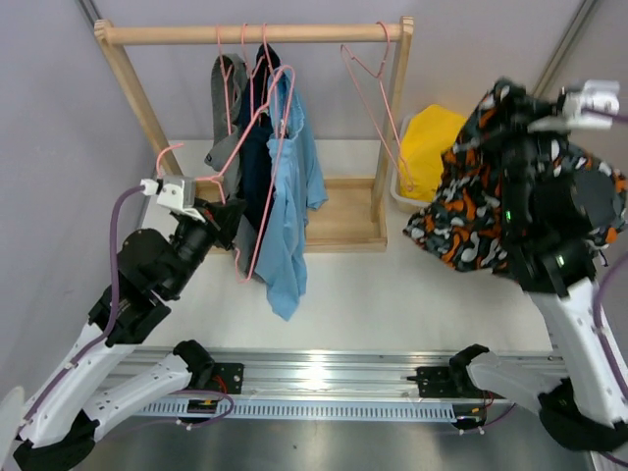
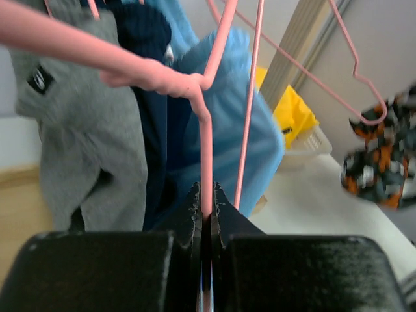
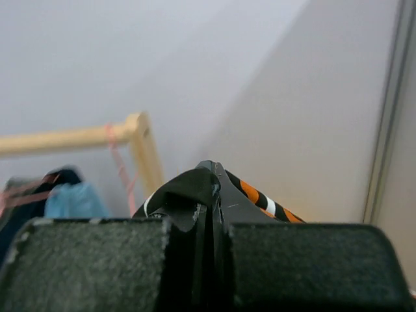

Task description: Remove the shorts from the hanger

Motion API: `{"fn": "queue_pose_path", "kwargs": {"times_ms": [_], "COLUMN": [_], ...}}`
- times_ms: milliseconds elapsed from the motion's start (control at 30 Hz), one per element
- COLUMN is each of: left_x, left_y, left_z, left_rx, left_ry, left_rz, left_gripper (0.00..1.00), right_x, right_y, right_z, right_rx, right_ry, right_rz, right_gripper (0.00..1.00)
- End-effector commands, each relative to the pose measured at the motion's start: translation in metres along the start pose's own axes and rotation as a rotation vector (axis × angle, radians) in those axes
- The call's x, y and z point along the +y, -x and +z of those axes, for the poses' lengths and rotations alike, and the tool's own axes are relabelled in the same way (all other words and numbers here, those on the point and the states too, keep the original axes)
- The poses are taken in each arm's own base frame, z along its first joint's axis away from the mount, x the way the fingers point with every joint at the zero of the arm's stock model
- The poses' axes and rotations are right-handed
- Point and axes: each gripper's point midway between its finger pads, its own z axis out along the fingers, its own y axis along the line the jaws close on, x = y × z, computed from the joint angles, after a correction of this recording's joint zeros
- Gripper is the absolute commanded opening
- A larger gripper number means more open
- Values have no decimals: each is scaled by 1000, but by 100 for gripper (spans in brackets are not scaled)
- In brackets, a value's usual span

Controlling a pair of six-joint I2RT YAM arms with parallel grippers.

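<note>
The right jaws clamp a fold of the shorts (image 1: 471, 211), high at right, well apart from the pink hanger (image 2: 207, 143) pinched in the left jaws. Danger: that thin fold could slip, or the hanger snag the blue garment (image 1: 289, 196).

The top external camera sits above and behind the arms, looking down and forward across the table (image 1: 373, 285) to the wooden rack (image 1: 257, 33) at the far side, and takes in the whole scene from well back. The left wrist camera looks along the left gripper (image 2: 207, 205) from just behind it, very near the pink hanger (image 2: 206, 156), facing the hung clothes (image 2: 78, 130). The right wrist camera looks over the right gripper (image 3: 209, 195) towards the wall (image 3: 292, 97), with the rack far off at left. All three views share the rack and the patterned shorts (image 1: 471, 211)
</note>
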Motion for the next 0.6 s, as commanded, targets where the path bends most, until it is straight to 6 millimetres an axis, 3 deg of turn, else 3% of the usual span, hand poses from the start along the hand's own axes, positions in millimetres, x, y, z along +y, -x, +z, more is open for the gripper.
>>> {"fn": "queue_pose_path", "kwargs": {"times_ms": [0, 33, 67, 100, 133, 233, 267, 333, 367, 467, 567], "left_x": [-8, -11, -12, -14, -19, -26, -29, -34, -38, -54, -75], "left_y": [-20, -23, -37, -40, -52, -67, -72, -70, -66, -53, -38], "left_z": [-5, -7, -6, -6, -6, -8, -11, -16, -20, -30, -42], "left_rx": [46, 50, 79, 88, 119, 160, 169, 162, 159, 161, 162], "left_ry": [-55, -74, -81, -91, -117, -141, -152, -162, -171, -215, -304], "left_rz": [-53, -72, -80, -92, -113, -141, -145, -156, -160, -190, -227], "left_gripper": [0, 0, 0, 0, 0, 0, 0, 0, 0, 0, 0], "right_x": [-22, -50, -56, -68, -93, -116, -120, -124, -136, -134, -129], "right_y": [26, 30, 29, 29, 25, 13, -1, -8, -20, -40, -42], "right_z": [56, 70, 93, 103, 124, 157, 177, 194, 210, 240, 250], "right_rx": [-124, -154, -196, -228, -279, -332, -347, -399, -406, -405, -469], "right_ry": [-94, -161, -164, -196, -247, -280, -273, -263, -270, -230, -184], "right_rz": [-50, -64, -6, 6, 14, 56, 56, 79, 83, 148, 202], "right_gripper": [0, 0, 0, 0, 0, 0, 0, 0, 0, 0, 0]}}
